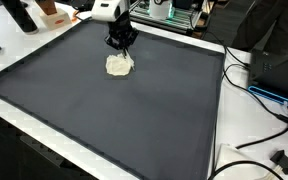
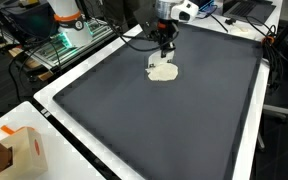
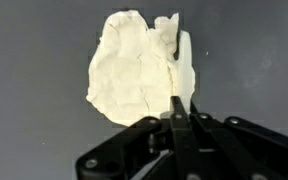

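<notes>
— Gripper (image 1: 121, 52) state: what was seen?
— Its jaws were seen pressed together in the wrist view. They were set at the edge of a lump (image 3: 134, 65). Whether any of the lump was pinched between them could not be told.
— What was the lump taken to be?
— A white, crumpled mass was seen; cloth and dough could not be told apart. It was laid on the mat (image 1: 114, 120), with a folded strip along the side where the fingers (image 3: 171, 120) were.
— Where on the mat was it placed?
— Well off the mat's middle in both exterior views, near the edge over which the arm was reached in. Dark mat was shown on every side of it.
— And the gripper, against the mat?
— It was held upright above the mat, straight over the lump, with its tips at the lump's raised edge.
— What else was noted round the mat?
— A white table (image 1: 24, 128) was seen under the mat, showing as a rim round it. A box (image 2: 24, 150) was stood off the mat, well apart from the lump, and cables (image 1: 254, 85) were trailed beside another edge of the mat.
</notes>
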